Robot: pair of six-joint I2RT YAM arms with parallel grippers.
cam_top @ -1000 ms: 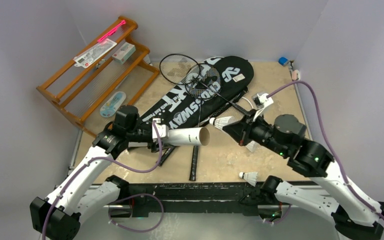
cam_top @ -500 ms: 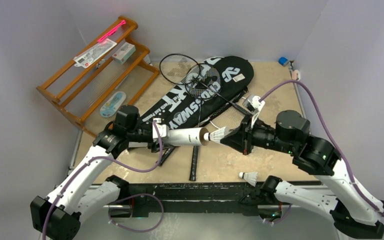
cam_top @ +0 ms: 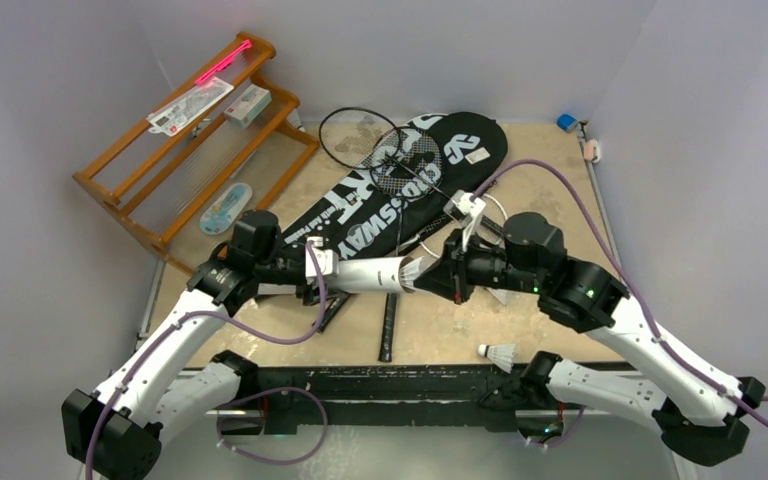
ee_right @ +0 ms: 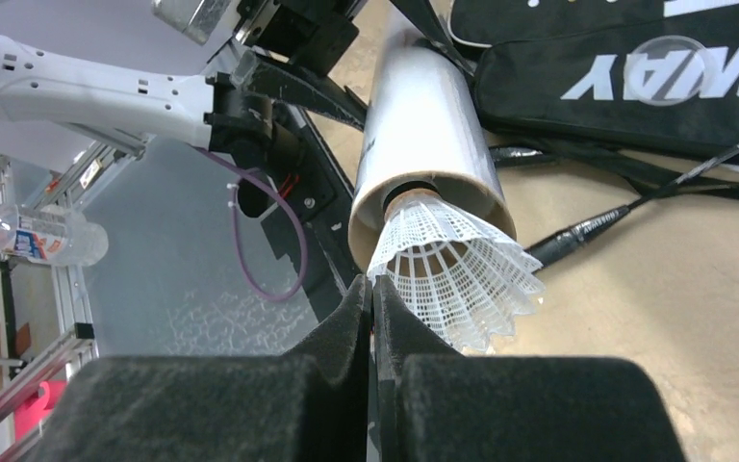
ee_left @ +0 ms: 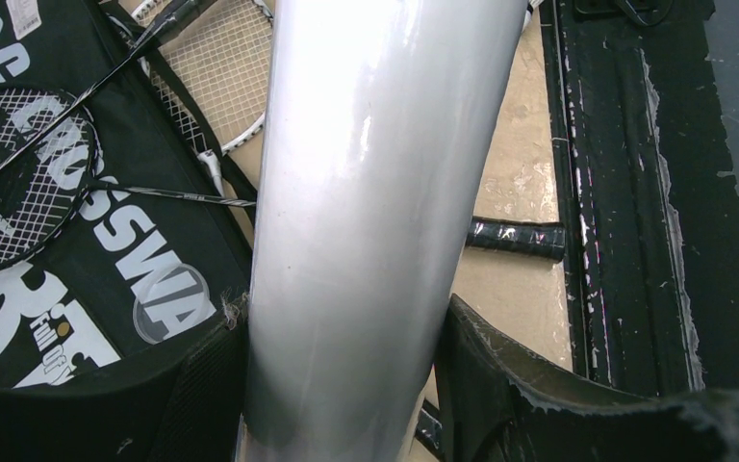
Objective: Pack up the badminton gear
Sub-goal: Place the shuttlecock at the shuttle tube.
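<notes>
Cork-first, the shuttlecock [ee_right: 452,269] is sitting in the tube [cam_top: 370,272] mouth
left gripper [cam_top: 322,270] is clamping the tube level; right gripper [ee_right: 373,318] is pinching the skirt's rim, jaws tight together

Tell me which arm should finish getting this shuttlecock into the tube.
Right. The right tool pinches the skirt of the shuttlecock, whose cork end already sits inside the open mouth of the tube, so it can likely just push forward. The left tool is occupied clamping the tube.

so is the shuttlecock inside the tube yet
partly in: shuttlecock nose sits in the tube mouth, skirt sticks out, pinched by the right pincer
</notes>
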